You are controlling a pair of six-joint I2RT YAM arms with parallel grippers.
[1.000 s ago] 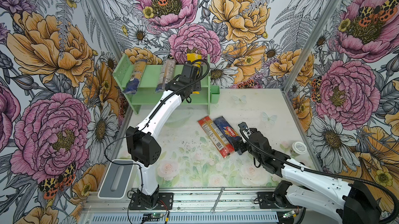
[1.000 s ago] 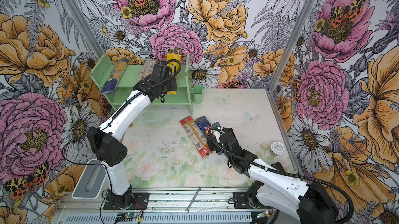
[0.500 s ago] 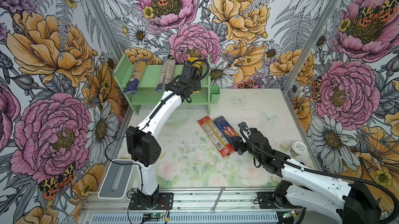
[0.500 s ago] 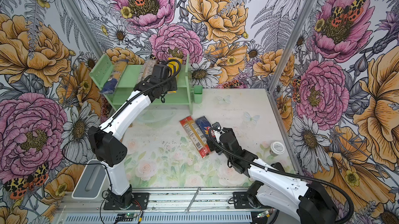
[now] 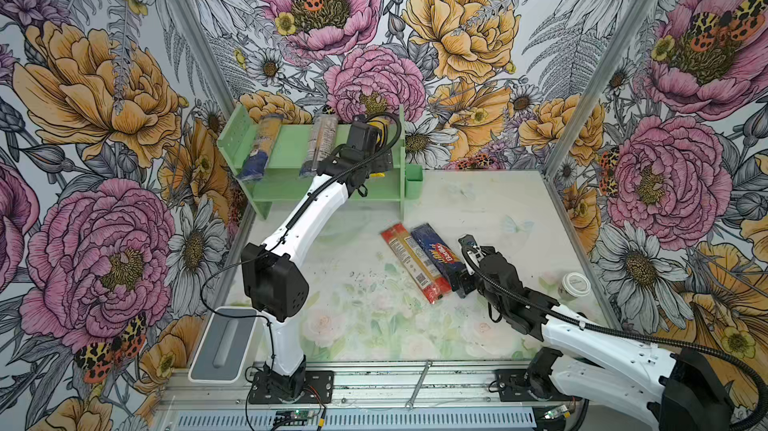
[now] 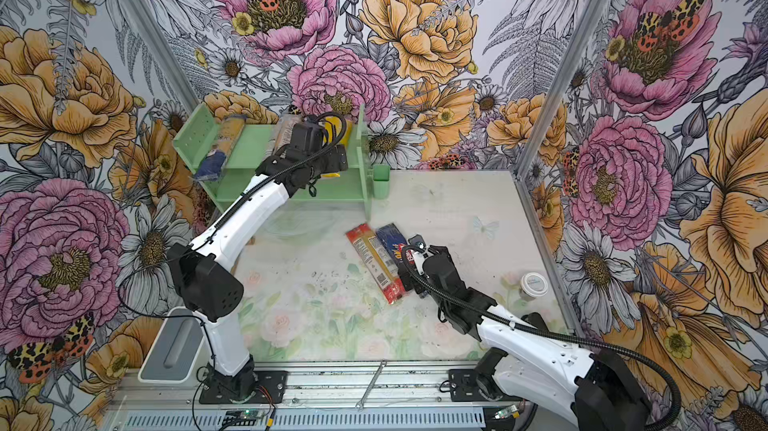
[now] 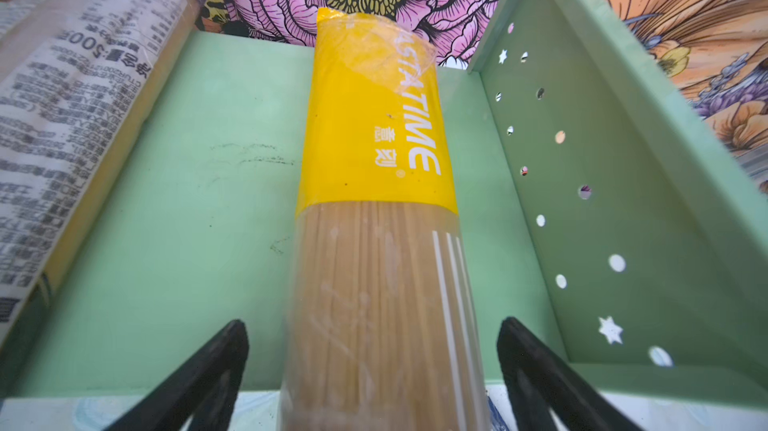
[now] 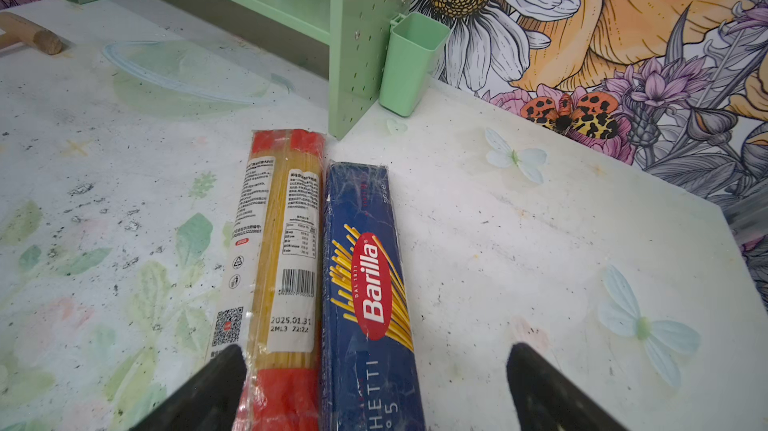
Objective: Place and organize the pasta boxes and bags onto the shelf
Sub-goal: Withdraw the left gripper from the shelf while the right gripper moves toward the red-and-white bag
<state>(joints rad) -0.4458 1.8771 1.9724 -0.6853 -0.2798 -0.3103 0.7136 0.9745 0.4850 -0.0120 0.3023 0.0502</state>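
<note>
Left end effector (image 7: 372,327) spread, straddling yellow spaghetti bag (image 7: 374,117) on shelf (image 7: 199,200) top tier. Right end effector (image 8: 376,352) spread over red-ended bag (image 8: 282,242) and Barilla box (image 8: 365,283), in front of shelf.

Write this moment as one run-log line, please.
left gripper: open, either side of yellow bag lying on shelf | right gripper: open, over red-ended bag and Barilla box on table

White links (image 5: 307,217), black joints (image 5: 270,283), ribbed cables (image 5: 623,332)
</note>
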